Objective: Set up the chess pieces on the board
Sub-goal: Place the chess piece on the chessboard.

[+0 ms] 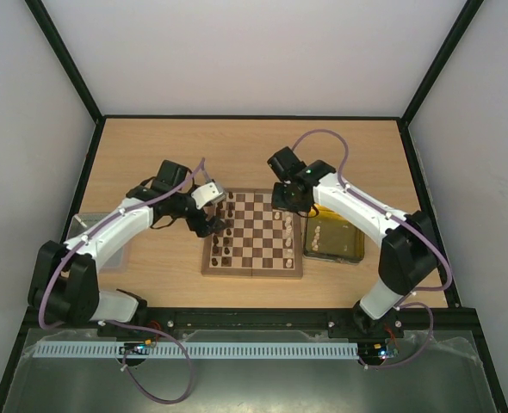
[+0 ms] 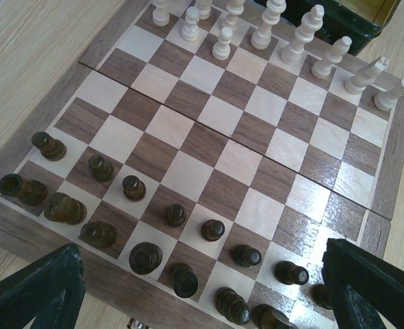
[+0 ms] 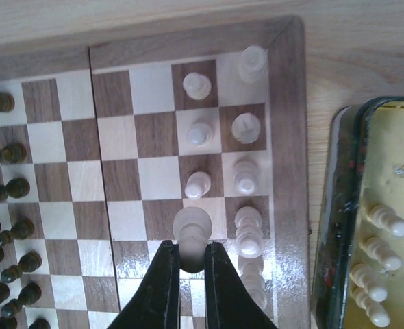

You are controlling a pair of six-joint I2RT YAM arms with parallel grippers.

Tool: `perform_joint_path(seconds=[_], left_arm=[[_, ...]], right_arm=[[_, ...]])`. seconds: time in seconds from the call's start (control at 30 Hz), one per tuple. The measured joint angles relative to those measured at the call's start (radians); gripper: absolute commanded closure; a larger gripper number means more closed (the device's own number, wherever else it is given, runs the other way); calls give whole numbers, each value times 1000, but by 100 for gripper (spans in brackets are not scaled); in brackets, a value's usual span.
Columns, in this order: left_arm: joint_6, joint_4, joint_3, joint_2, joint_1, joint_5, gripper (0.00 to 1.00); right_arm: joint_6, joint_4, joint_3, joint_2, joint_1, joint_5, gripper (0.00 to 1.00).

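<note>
Nearest you, the board (image 1: pixel 252 231) is lying on the table (image 1: pixel 151 155), a little way in from the arm bases. Your left gripper (image 2: pixel 200 277) is hovering low over the board's left edge. Its jaws are spread wide and gripping nothing, and the two black fingers (image 2: pixel 34 295) are framing the dark pieces (image 2: pixel 133 186) from either side. Those dark pieces are standing in two rows along that edge, the outer row partly running off the bottom of the wrist view. Across the bare middle squares, the pale pieces (image 2: pixel 305 34) are lining up along the opposite edge.

Over there your right gripper (image 3: pixel 190 255) is pinching a pale pawn (image 3: pixel 192 229) just below its round head, the fingers pressing in on it from both sides. The pawn is sitting in line with three pale pawns ahead of it in the inner row, right beside the outer row of taller pale pieces. You can't tell whether its foot is touching the square or hanging just above it.

Just past the board's right rim, the tray (image 3: pixel 339 205) is lying on the table, close to the board but apart from it. More pale figures are lying inside it, along the wall nearest the board.
</note>
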State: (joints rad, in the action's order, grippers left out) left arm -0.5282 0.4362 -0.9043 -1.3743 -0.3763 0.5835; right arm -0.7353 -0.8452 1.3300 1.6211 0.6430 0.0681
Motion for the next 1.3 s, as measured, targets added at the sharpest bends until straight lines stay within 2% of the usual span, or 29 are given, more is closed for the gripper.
perform_joint_path(seconds=[0.33, 0.73, 1.3], left_arm=[[12, -11, 3, 34, 51, 0, 6], [12, -3, 8, 34, 116, 24, 7], [11, 0, 8, 38, 143, 55, 7]], right_arm=[[-11, 6, -31, 22, 51, 25, 98], [-10, 35, -96, 66, 57, 60, 98], [-1, 53, -85, 139, 57, 55, 98]])
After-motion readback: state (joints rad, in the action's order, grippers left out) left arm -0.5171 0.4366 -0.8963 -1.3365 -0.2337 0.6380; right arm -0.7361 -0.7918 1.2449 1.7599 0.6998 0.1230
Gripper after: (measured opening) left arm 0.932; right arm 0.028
